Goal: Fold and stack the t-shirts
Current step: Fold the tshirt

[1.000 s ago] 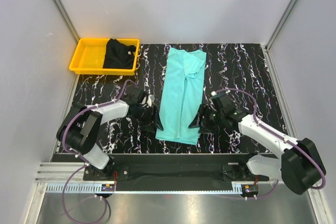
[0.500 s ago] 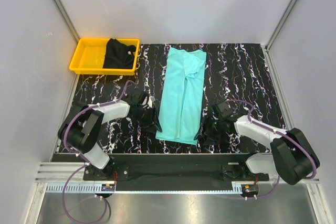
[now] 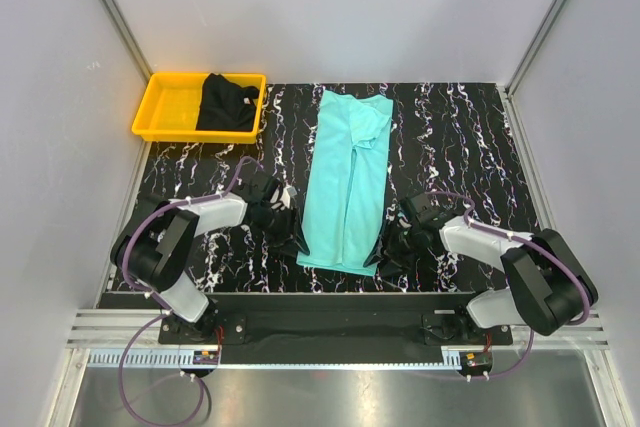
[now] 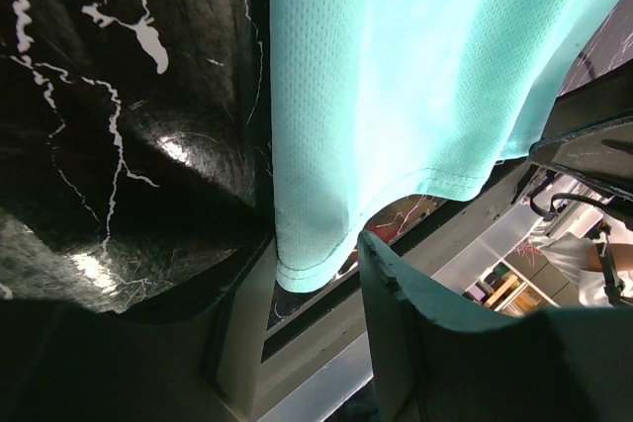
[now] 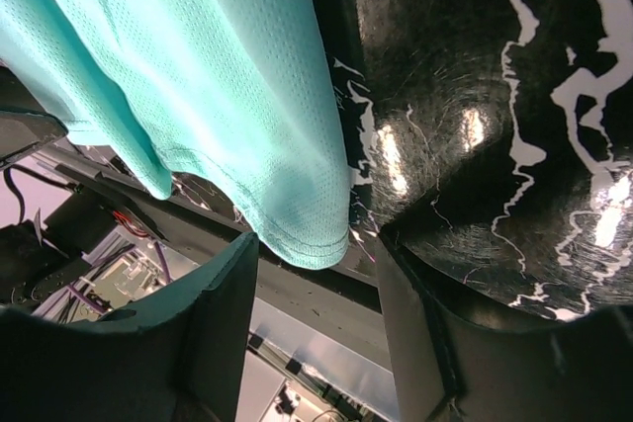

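Observation:
The turquoise t-shirt [image 3: 347,182] lies folded into a long strip down the middle of the table, its hem nearest me. The black t-shirt [image 3: 226,102] lies bunched in the yellow tray [image 3: 165,112] at the back left. My left gripper [image 3: 300,243] is open at the hem's left corner; in the left wrist view the corner [image 4: 312,254] sits between the open jaws [image 4: 316,289]. My right gripper [image 3: 378,253] is open at the hem's right corner; in the right wrist view that corner [image 5: 302,234] sits between its open jaws [image 5: 316,264].
The table is black marbled [image 3: 460,147], with white walls on three sides and a metal rail at the near edge [image 3: 340,312]. The yellow tray stands at the back left corner.
My right gripper has moved nearer and slightly left, down to the hem's right corner. My left gripper has barely shifted at the left corner. The shirt has not moved.

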`<state>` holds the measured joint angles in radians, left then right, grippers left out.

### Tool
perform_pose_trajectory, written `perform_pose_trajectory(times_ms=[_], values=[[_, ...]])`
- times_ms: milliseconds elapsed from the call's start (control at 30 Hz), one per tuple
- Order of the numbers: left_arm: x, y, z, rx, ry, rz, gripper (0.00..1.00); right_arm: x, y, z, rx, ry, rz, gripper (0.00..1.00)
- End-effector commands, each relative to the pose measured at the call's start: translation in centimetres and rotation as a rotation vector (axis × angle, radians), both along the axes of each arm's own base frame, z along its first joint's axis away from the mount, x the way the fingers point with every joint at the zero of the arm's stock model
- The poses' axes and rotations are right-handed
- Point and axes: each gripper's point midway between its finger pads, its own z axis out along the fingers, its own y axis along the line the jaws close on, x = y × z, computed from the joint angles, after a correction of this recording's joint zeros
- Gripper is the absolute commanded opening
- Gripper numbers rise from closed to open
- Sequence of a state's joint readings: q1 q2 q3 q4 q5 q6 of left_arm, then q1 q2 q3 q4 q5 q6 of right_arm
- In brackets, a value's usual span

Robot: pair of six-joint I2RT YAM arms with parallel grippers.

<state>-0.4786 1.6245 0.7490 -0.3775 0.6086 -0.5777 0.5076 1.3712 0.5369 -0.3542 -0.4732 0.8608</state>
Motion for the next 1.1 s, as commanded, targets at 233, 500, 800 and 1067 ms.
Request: perform_pose_trajectory(times_ms=[233, 500, 800, 1067], values=[[-2.8, 2.6, -3.7, 0.134, 0.079, 0.001, 0.36, 0.8, -1.6, -2.7, -0.118, -0.027, 0.008, 0.51], [-3.8, 2.9, -4.2, 0.108, 0.108, 0.028, 0.00, -0.1, -2.8, -3.7, -0.151, -0.006, 0.000, 0.00], [-6.0, 2.1, -3.4, 0.010, 0.096, 0.075, 0.00, -1.7, -2.7, -2.4, -0.077, -0.043, 0.026, 0.00], [-7.5, 1.6, -2.4, -0.035, 0.063, 0.117, 0.00, -4.7, -2.7, -1.4, 0.013, -0.025, 0.029, 0.00]])
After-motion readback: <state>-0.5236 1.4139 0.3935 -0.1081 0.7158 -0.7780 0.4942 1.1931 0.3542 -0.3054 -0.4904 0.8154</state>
